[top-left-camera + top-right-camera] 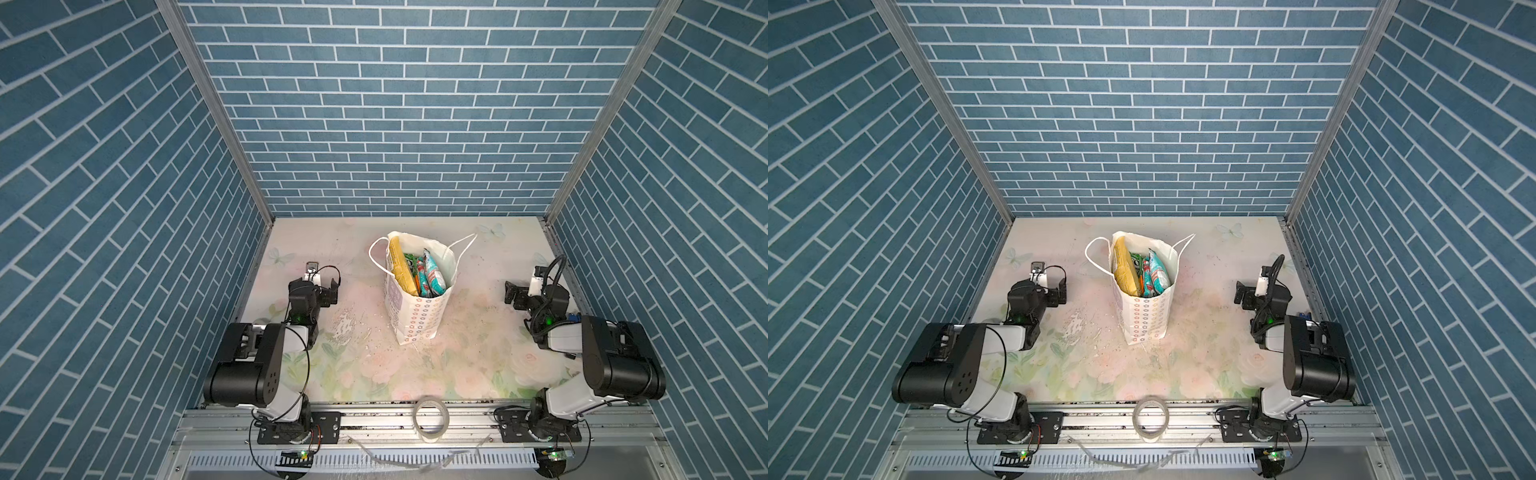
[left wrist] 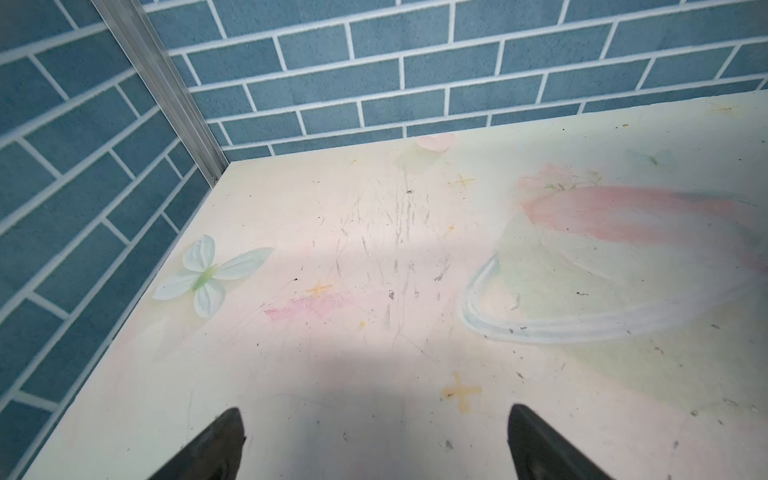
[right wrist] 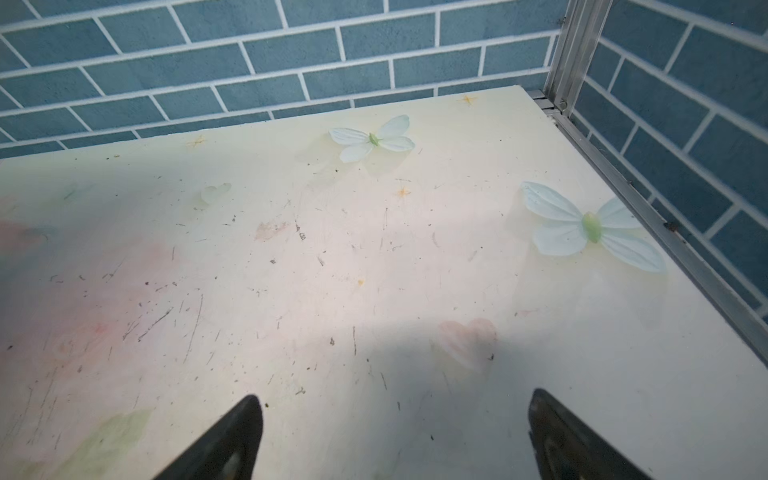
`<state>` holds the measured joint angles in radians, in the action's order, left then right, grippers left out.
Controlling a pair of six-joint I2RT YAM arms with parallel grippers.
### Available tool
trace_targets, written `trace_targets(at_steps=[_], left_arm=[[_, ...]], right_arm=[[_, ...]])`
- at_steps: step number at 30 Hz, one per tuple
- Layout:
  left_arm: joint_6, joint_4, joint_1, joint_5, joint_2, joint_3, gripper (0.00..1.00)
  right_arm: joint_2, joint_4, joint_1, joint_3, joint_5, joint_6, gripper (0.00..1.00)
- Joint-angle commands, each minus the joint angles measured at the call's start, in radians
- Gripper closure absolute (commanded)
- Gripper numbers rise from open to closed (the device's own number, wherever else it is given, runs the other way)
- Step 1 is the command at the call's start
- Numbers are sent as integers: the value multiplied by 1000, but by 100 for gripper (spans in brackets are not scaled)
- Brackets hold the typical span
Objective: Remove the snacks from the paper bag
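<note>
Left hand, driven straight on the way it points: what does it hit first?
Likely the table, short of the brick back wall: the left hand is open and tilted down. The paper bag sits off that line. Depth unclear.

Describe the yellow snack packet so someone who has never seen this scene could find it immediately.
Find the tall white paper bag standing in the middle of the floral table. Inside its open top, the yellow packet stands against the left wall, larger than the teal packets nearby.
</note>
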<state>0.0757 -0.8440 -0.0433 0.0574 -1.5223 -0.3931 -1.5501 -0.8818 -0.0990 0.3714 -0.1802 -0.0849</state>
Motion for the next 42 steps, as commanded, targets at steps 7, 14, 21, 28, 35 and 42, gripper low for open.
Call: trace_targets(at_steps=[7, 14, 21, 28, 35, 42], left_arm=[[4, -15, 6, -8, -7, 6, 0], [4, -15, 6, -9, -7, 5, 0], [3, -13, 6, -8, -7, 2, 0], [4, -14, 6, -11, -7, 3, 0], [4, -4, 7, -16, -6, -4, 0], [-58, 489, 39, 51, 146, -250, 0]], right_arm=[[5, -6, 4, 14, -5, 45, 1], [4, -6, 4, 16, -5, 45, 1], [5, -2, 4, 18, -6, 43, 1], [5, 0, 4, 18, -9, 42, 8], [3, -1, 5, 18, -8, 41, 9], [139, 193, 1, 70, 85, -1, 18]])
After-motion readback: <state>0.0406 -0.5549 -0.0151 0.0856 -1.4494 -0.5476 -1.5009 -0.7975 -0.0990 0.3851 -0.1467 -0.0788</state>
